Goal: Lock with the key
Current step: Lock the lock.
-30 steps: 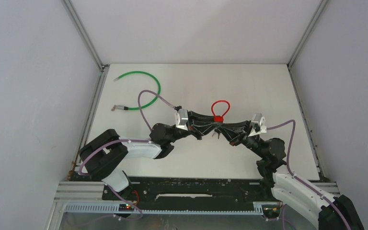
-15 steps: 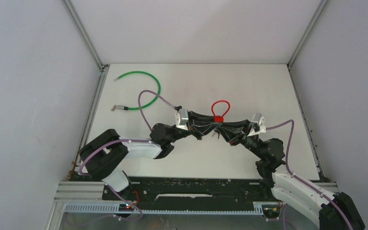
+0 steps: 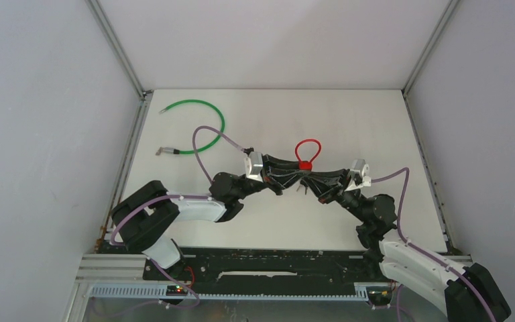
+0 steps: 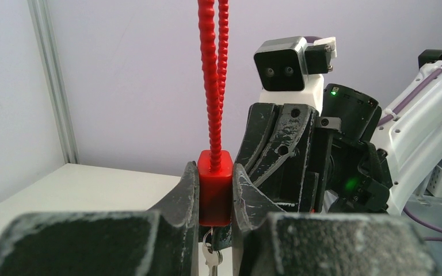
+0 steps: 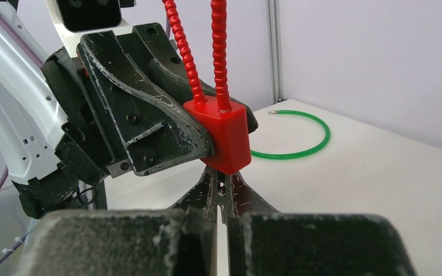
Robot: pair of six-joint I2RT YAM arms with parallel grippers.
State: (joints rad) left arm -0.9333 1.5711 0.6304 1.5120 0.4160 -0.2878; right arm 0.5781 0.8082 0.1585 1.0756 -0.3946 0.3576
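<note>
Two black two-finger claws meet nose to nose over the middle of the white table (image 3: 349, 121), and between them sits the red plastic block-shaped padlock (image 4: 214, 172). We see the left gripper (image 4: 215, 198) pinching that block from both sides, its scuffed black fingers (image 4: 189, 190) flat against the red faces. The lock is held off the table and tilted. Its ribbed red cable loop (image 4: 213, 86) runs out of the top face and, from above, points toward the far wall.

The right gripper (image 5: 221, 192) comes in from the opposite side, its tips directly under the lock's bottom face. Its fingers (image 5: 207, 192) are nearly closed with only a narrow gap between them. We cannot tell whether anything is nipped in that gap.

In the left wrist view a small silver key (image 4: 210, 257) hangs just below the padlock, between the left fingers. We cannot make out whether it sits in the keyhole.

Well apart, toward the far left corner of the table, lies a green coated cable with bare metal ends (image 3: 222, 124), curled into an open ring.
</note>
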